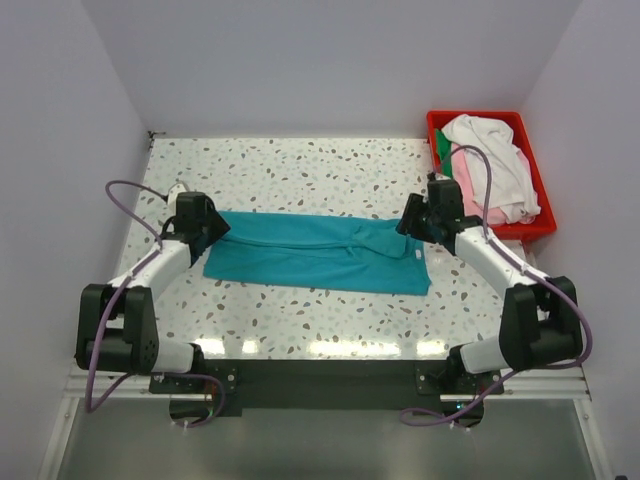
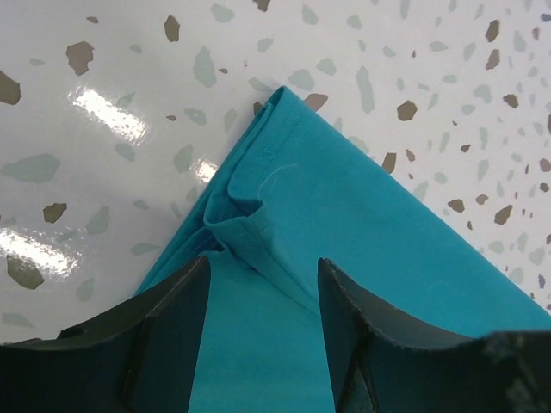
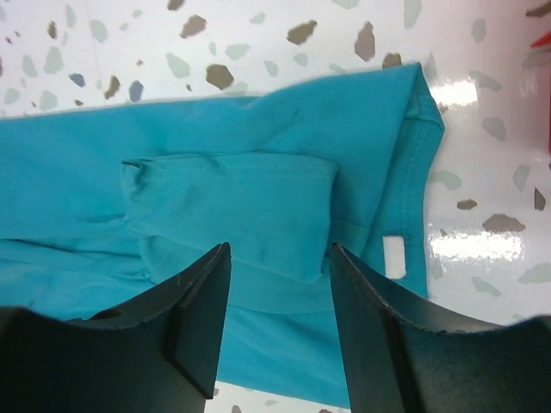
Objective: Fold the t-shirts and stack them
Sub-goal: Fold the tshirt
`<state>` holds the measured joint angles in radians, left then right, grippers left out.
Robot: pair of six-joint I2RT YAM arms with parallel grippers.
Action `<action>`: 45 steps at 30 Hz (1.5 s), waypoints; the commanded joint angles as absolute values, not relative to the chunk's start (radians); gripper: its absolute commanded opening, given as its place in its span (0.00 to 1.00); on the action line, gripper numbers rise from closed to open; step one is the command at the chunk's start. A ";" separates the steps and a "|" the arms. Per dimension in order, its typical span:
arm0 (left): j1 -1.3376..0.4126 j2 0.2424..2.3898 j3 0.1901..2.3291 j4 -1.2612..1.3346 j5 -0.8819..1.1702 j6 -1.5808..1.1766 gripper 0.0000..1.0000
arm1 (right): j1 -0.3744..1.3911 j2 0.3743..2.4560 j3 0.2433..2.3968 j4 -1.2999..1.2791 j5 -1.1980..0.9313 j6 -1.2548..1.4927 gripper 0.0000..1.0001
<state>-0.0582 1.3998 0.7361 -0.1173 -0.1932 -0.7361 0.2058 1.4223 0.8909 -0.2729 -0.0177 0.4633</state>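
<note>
Left pincer (image 2: 263, 288) and right pincer (image 3: 280, 258), both spread apart, sit over the ends of the teal t-shirt (image 1: 320, 252), seemingly half-folded lengthwise on the surface (image 1: 300, 170); other t-shirts (image 1: 492, 155) lie heaped, unfolded, in the red bin (image 1: 478, 114).

One teal cloth t-shirt (image 1: 318, 252). One speckled white worktop (image 1: 300, 170). One red plastic bin (image 1: 520, 232). Three crumpled garments in bin: white garment (image 1: 492, 150), pink garment (image 1: 467, 183), dark green garment (image 1: 442, 150). Two black pincers: left pincer (image 1: 222, 228), right pincer (image 1: 405, 222).
</note>
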 commanded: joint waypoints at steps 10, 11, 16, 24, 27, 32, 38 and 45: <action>-0.067 1.387 0.736 -0.015 -0.147 -0.745 0.56 | 0.417 1.676 1.201 -0.276 0.182 0.413 0.53; -0.067 1.393 0.739 -0.015 -0.147 -0.746 0.56 | 0.425 1.722 1.216 -0.267 0.195 0.414 0.53; -0.075 1.414 0.742 0.018 -0.146 -0.753 0.55 | 0.459 1.838 1.311 -0.245 0.239 0.400 0.52; -0.078 1.434 0.738 0.034 -0.144 -0.756 0.54 | 0.505 1.897 1.318 -0.244 0.268 0.406 0.52; -0.078 1.439 0.735 0.035 -0.146 -0.756 0.53 | 0.522 1.895 1.307 -0.247 0.287 0.413 0.42; -0.077 1.440 0.730 0.037 -0.146 -0.756 0.52 | 0.535 1.873 1.264 -0.242 0.290 0.423 0.19; -0.078 1.440 0.726 0.037 -0.143 -0.756 0.51 | 0.554 1.826 1.204 -0.236 0.284 0.451 0.00; -0.078 1.436 0.709 0.048 -0.143 -0.764 0.50 | 0.615 1.714 1.101 -0.206 0.310 0.505 0.00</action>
